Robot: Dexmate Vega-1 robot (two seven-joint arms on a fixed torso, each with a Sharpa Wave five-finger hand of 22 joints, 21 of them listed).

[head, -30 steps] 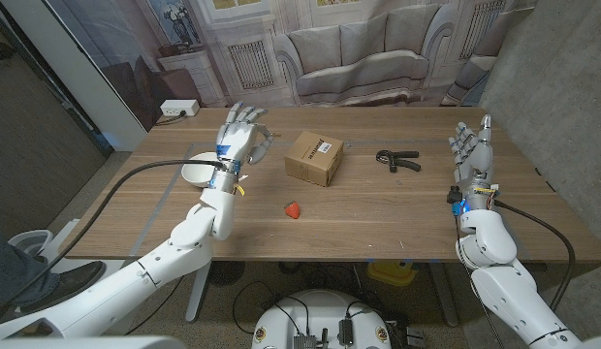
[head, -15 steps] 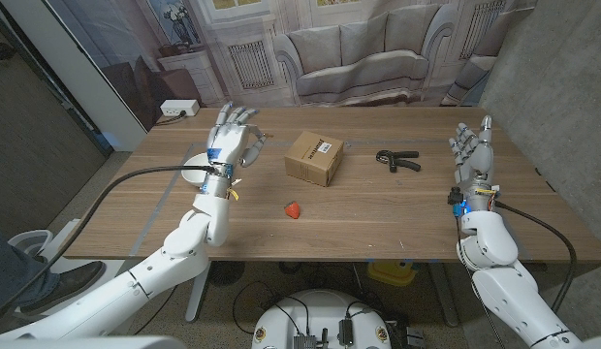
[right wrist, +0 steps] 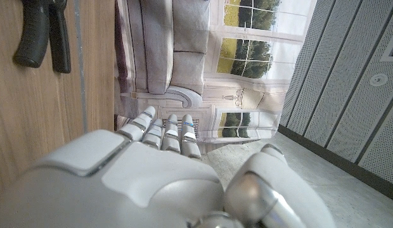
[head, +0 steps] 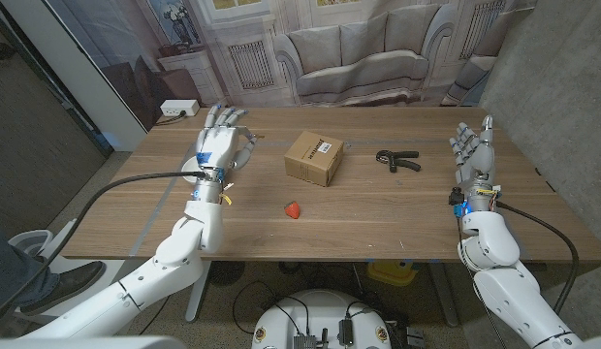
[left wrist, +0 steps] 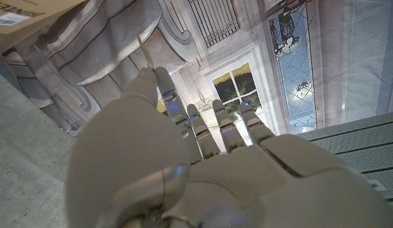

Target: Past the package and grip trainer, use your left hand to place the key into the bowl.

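The left hand [head: 221,142] is raised over the far left part of the wooden table [head: 378,208], fingers spread and pointing up and away; whether anything sits between its thumb and fingers cannot be told, though the left wrist view shows a thin pale sliver beside the thumb tip. Compared with a second ago, this hand has drifted further toward the table's left edge and away from the cardboard package [head: 313,158], and it now covers most of the white bowl [head: 189,167], of which a sliver of rim peeks out beside the wrist. The key itself cannot be picked out in any view.

The right hand [head: 472,147] stands on its edge near the table's right side, palm upright, fingers straight and close together, holding nothing, just where it was before.

The package bears a white label with dark print too small to read; in the left wrist view a corner of it shows letters cut off at the frame's edge. The black grip trainer [head: 397,160] lies between the package and the right hand. A small red object [head: 293,208] rests near the table's middle.
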